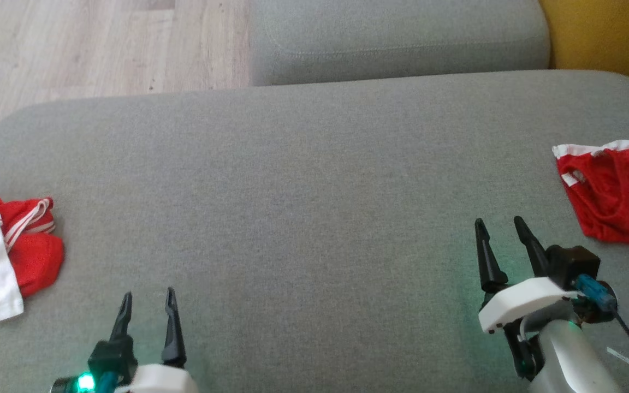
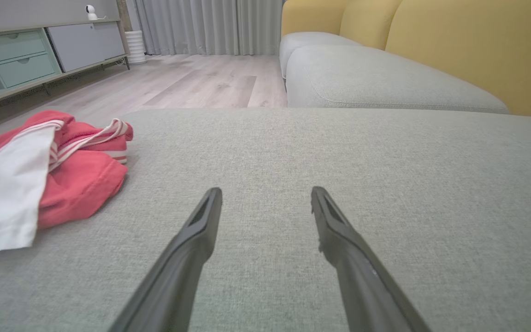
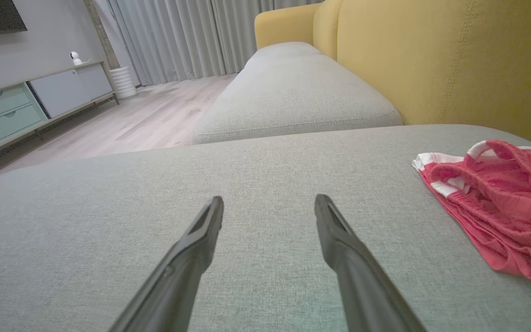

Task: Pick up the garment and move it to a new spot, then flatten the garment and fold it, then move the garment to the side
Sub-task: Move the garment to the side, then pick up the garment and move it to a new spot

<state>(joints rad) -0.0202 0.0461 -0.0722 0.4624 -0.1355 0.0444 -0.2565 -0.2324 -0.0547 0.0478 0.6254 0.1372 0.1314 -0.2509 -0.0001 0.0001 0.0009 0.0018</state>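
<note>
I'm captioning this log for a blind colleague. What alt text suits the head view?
The robot's left gripper and right gripper, both open and empty, point across a grey fabric sofa cushion. A crumpled red-and-white garment lies at the cushion's left edge and a crumpled red garment with white trim at its right, both untouched.

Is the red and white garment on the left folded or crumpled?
Crumpled: the red and white garment lies bunched in uneven heaps on the grey cushion.
</note>
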